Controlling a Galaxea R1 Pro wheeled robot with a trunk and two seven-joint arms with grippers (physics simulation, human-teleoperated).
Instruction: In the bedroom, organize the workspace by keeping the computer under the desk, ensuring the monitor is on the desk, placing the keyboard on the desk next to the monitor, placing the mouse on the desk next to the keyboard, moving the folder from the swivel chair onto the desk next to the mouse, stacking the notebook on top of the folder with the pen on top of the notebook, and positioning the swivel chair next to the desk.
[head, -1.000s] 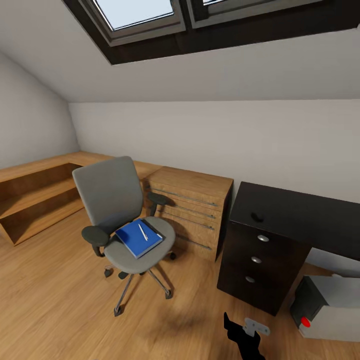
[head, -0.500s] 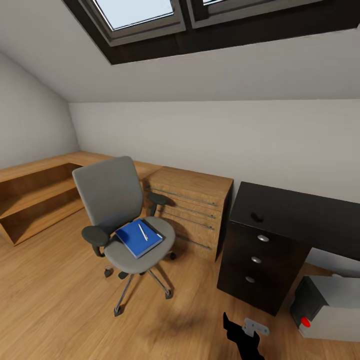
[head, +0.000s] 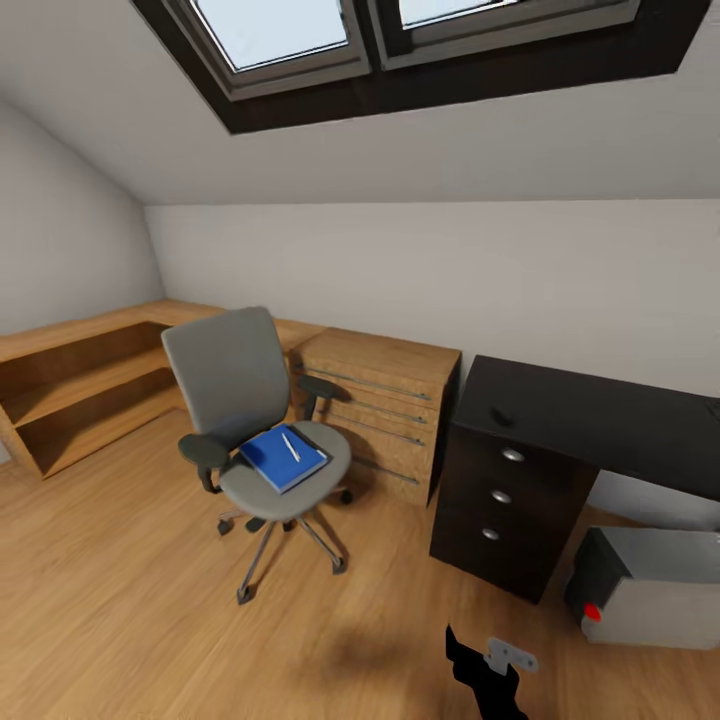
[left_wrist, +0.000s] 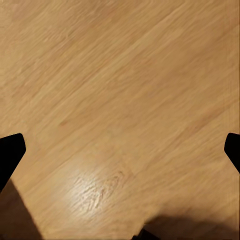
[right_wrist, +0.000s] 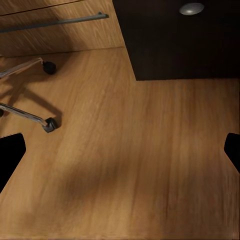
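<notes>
While the robot's on the move mid-room with both grippers spread wide and holding nothing, left gripper (left_wrist: 120, 150) and right gripper (right_wrist: 120, 147) just hang over bare floor (head: 130, 600). Folder (head: 283, 459) lies on the chair (head: 250, 420) seat with the pen (head: 291, 446) on top; can't make out the notebook. Desk (head: 590, 415) sits well apart to the right, mouse (head: 500, 417) on its near end, computer (head: 650, 590) underneath. I'd roll up square to the seat and lift the pen off first so it doesn't slide
</notes>
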